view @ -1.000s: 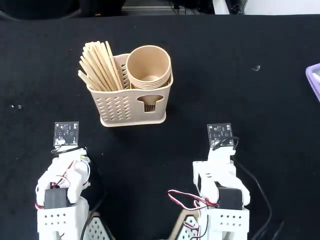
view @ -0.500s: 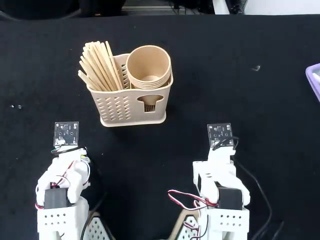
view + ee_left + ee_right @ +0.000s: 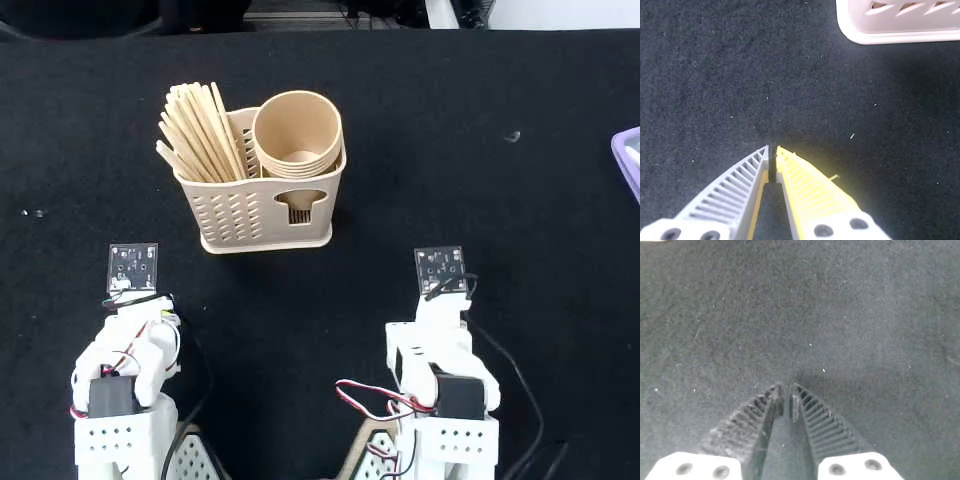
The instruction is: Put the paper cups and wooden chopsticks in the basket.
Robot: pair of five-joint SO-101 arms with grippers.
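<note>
**Insp. A:** Status of items?

**Insp. B:** Stack of paper cups sits in one compartment of the basket. The wooden chopsticks stand as a leaning bundle in the compartment beside it. Every cup & stick I can see is inside.

**Insp. A:** Arms?

**Insp. B:** Both folded back, well apart from the basket. The left pincer has jaws together, nothing held, over the black surface w/ the basket's corner ahead. The right pincer is likewise together & empty.

**Insp. A:** Verdict?

**Insp. B:** Judged complete as far as visible. Nothing left to load, no further grasp req'd.
</note>
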